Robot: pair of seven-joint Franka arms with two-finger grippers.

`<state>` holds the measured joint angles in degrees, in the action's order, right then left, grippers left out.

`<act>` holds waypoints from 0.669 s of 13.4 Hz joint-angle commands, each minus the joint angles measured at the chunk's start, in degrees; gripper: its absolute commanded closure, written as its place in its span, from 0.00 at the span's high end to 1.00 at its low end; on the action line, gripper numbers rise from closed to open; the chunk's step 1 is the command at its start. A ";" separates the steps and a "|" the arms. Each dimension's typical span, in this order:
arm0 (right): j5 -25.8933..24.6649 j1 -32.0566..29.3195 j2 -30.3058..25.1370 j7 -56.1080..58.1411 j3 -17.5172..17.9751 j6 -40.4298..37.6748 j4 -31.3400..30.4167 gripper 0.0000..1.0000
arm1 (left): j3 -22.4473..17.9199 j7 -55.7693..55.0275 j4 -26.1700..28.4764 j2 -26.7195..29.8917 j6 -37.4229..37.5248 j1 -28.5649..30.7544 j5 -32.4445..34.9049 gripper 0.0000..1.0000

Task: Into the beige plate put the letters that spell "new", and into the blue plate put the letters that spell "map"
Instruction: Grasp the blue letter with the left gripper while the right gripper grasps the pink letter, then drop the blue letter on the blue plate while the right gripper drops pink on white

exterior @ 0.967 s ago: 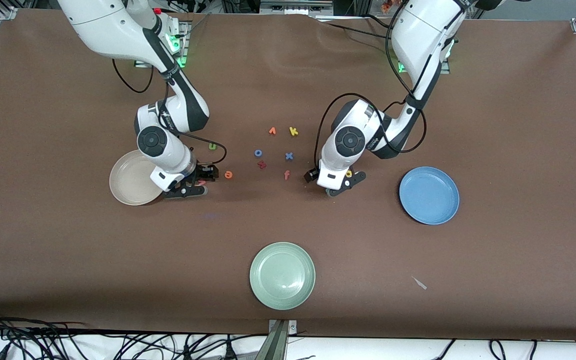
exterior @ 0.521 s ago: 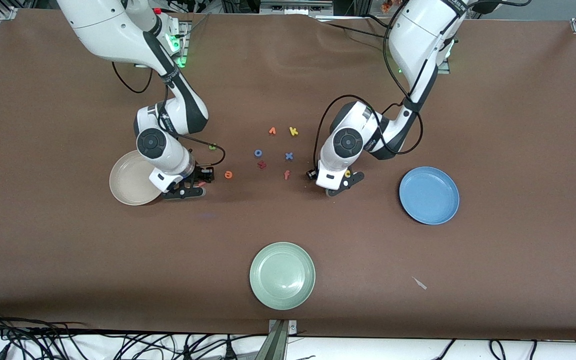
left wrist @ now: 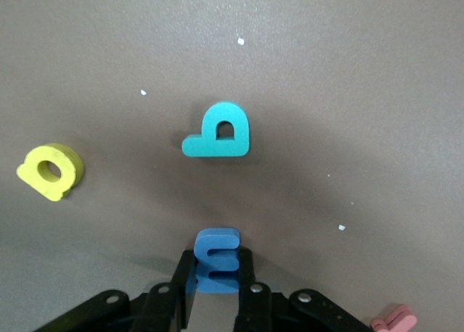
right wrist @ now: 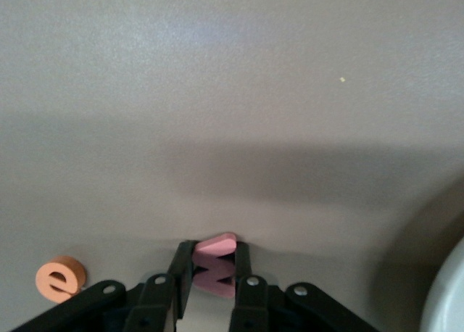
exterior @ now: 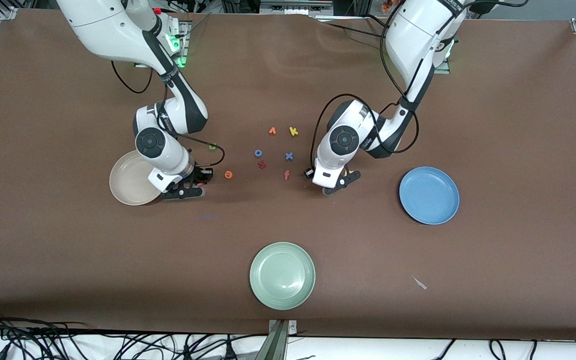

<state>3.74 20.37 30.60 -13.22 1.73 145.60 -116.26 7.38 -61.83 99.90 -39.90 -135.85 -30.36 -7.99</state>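
Nothing plated yet: beige plate (exterior: 130,182) & blue plate (exterior: 429,195) both bare, all six letters still to go. R gripper (right wrist: 215,272) pinching w (right wrist: 216,264) low at the table just beside beige plate, e (right wrist: 60,278) near; L gripper (left wrist: 217,270) pinching m (left wrist: 217,254) between loose letters & blue plate, p (left wrist: 217,132) & a (left wrist: 49,171) lying close, n (exterior: 212,146) untouched. Vs 1 s ago: both jaw pairs gone from spread to clamped, arms barely shifted.
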 commanded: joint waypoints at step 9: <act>-0.48 -0.25 -5.10 9.06 -7.26 -18.94 7.99 0.02 | -2.01 28.74 -2.34 9.92 22.99 16.62 2.95 0.16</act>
<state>3.68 20.27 27.79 -8.68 -2.99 129.94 -107.88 5.94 -40.38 97.21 -31.84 -115.82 -17.84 -7.38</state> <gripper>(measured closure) 0.727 0.731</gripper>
